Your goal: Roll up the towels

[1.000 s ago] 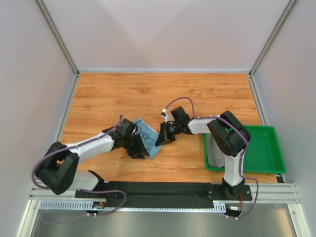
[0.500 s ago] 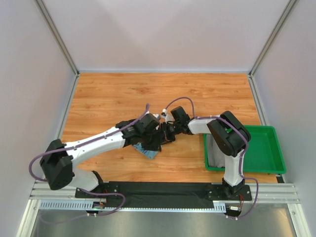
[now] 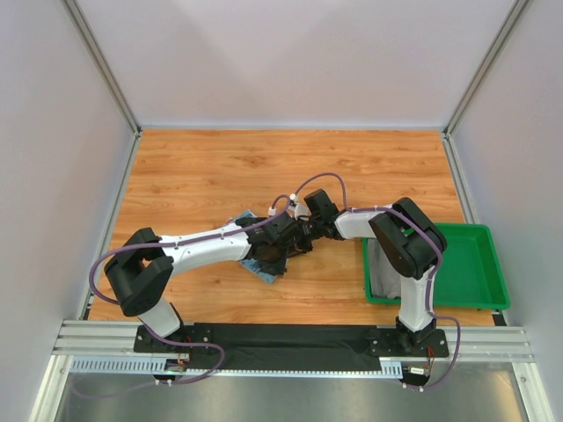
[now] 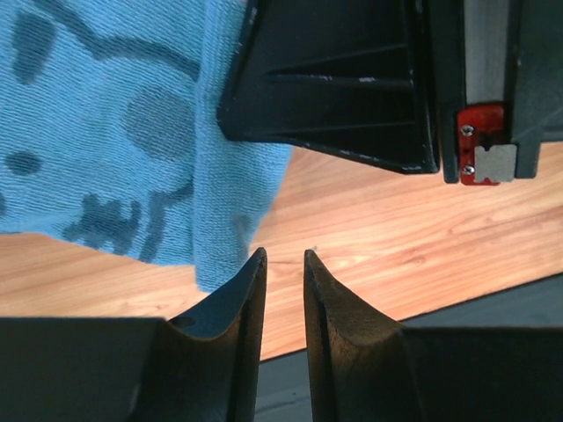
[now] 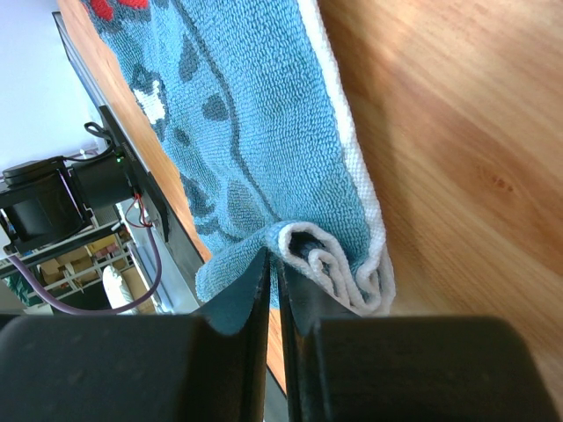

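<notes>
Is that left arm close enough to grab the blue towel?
Probably yes: the left hand sits at the edge of the blue towel, nothing between, though the right hand crowds close.

Looped blue terry cloth towel (image 5: pixel 255 132), glossy wood-grain table (image 3: pixel 193 176), smooth green plastic tray (image 3: pixel 471 264)

A robotics lab cell — white panel walls (image 3: pixel 299 61), aluminium frame posts (image 3: pixel 105 69), wooden tabletop (image 3: pixel 211 167).

Both arms reach to the middle of the wooden counter (image 3: pixel 193 176), where the left gripper (image 3: pixel 274 250) and right gripper (image 3: pixel 297 237) meet over a blue towel (image 3: pixel 263 269). A green tray (image 3: pixel 479 281) at the counter's right side holds a grey towel (image 3: pixel 380 277).
</notes>
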Available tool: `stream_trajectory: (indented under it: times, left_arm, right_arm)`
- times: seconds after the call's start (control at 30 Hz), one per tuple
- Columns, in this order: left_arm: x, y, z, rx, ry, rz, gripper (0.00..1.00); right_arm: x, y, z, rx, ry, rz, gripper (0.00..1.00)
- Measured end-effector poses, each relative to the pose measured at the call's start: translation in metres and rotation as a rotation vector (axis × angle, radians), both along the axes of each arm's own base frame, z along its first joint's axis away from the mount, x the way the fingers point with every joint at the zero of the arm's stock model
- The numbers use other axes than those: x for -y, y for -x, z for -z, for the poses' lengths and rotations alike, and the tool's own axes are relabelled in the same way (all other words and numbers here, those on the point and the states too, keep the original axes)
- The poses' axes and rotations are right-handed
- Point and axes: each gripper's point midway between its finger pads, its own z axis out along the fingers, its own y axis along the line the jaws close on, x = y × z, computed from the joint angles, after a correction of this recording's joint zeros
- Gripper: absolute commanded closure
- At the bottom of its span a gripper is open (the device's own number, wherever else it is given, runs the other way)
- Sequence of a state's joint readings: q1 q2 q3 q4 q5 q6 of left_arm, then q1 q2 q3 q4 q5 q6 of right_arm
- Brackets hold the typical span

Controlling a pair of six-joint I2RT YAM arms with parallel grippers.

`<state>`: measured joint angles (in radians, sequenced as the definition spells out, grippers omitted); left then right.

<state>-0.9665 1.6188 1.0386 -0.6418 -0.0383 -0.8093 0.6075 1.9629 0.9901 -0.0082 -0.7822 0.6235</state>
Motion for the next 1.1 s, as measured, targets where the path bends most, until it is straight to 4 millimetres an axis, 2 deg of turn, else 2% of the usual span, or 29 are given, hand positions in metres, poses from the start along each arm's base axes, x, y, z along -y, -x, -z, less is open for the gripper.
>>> stream_trajectory:
  times: [0.33, 0.77, 1.1]
  left_arm:
    - [-0.015, -0.008, 0.008, 0.034, -0.085, -0.018, 0.69]
    - [-0.030, -0.014, 0.010, 0.080, -0.160, -0.006, 0.63]
    - [-0.032, -0.011, 0.021, 0.064, -0.173, 0.038, 0.60]
  right_arm:
    - [0.000, 0.000, 0.000, 0.000, 0.000, 0.000, 0.92]
    - [-0.001, 0.001, 0.002, -0.008, -0.007, -0.007, 0.93]
    - [-0.001, 0.001, 0.002, -0.009, -0.008, -0.008, 0.93]
